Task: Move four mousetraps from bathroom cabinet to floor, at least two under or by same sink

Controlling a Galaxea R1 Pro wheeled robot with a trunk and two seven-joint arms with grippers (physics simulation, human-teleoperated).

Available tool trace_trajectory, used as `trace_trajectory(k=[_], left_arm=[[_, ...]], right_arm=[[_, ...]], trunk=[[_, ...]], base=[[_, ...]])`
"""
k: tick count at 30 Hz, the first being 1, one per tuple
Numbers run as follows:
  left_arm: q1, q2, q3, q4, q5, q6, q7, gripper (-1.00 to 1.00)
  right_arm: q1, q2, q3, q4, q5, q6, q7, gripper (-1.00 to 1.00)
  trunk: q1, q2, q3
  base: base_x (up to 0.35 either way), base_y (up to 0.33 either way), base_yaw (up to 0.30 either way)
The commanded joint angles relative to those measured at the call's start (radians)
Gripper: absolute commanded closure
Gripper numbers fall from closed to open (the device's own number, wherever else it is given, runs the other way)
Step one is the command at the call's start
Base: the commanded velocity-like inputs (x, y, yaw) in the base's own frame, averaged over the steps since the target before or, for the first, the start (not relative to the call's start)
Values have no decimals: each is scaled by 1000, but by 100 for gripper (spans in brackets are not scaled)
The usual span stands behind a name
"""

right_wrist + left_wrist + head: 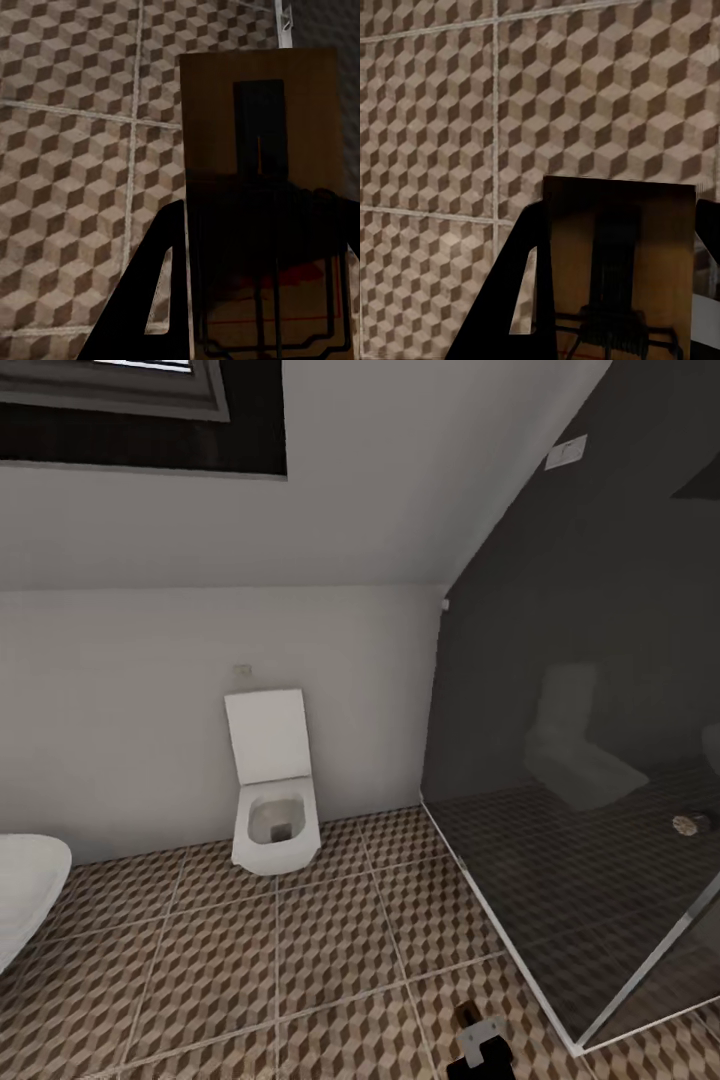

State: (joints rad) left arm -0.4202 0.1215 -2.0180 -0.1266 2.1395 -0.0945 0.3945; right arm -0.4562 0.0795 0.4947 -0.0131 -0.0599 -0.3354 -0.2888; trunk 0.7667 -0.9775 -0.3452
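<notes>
A mousetrap (619, 225), a flat brown wooden slab with a dark wire spring, sits between the dark fingers of my left gripper (619, 300), which is shut on it above the bathroom floor (435, 112). My right gripper (259, 300) is shut on a second mousetrap (259, 135), also held over the cube-patterned tiles. In the head view the right gripper (480, 1052) shows at the lower edge with its mousetrap (468, 1017) sticking forward. The cabinet and the sink are out of view.
A white toilet (272, 800) with its lid up stands against the far wall. A glass shower enclosure (600, 840) with a white frame fills the right side. A white rounded tub rim (25, 890) juts in at the left.
</notes>
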Motion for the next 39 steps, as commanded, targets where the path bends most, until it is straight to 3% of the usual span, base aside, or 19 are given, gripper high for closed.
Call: trace_trajectory(k=[1,11,24,26,27,30,31,32,34,35,36,39], left_arm=[[-2,1,-8,-5,9,-7,7,100],[-2,0,-8,-9,10,-7,7,100],[-2,-13,1,-7,12,-17,6,100],[-2,-12,39,0,14,-18,6,100],[-2,-6,94,12,15,-17,6,100],[-2,2,207,74,16,-10,7,100],[-2,3,228,95,15,-7,7,100],[-8,3,247,115,15,-3,10,100],[-35,5,257,128,14,18,12,100],[-68,8,261,133,14,59,13,100],[-93,14,262,136,14,102,13,100],[-174,35,264,139,14,246,10,100]], right_arm=[[-1,0,8,1,-8,-4,-1,100],[-1,-1,8,-1,-9,-8,-2,100],[-1,6,1,-11,-16,-2,-12,100],[-2,6,-2,-12,-19,23,-19,100],[-7,6,-4,-13,-20,77,-35,100],[-19,5,-10,-16,-19,267,-64,100],[-27,5,-23,-17,-19,329,-69,100],[-49,4,-71,-19,-19,401,-75,100],[-91,0,-184,-19,-18,457,-81,100],[-133,-2,-272,-19,-18,494,-88,100],[-161,-2,-317,-19,-17,524,-95,100],[-233,2,-378,-20,-8,630,-122,100]], trunk=[[0,-1,-2],[0,-1,-4],[0,-1,-5],[0,-1,-5],[0,-1,-5],[0,-1,-5],[0,-1,-5],[0,-1,-5],[0,-1,-5],[0,-1,-5],[0,-1,-5],[0,-1,-5]], base=[[0,0,292],[0,0,280],[0,0,22],[0,0,0],[0,0,0],[0,0,0],[0,0,0],[0,0,0],[0,0,0],[0,0,0],[0,0,0],[0,0,0]])
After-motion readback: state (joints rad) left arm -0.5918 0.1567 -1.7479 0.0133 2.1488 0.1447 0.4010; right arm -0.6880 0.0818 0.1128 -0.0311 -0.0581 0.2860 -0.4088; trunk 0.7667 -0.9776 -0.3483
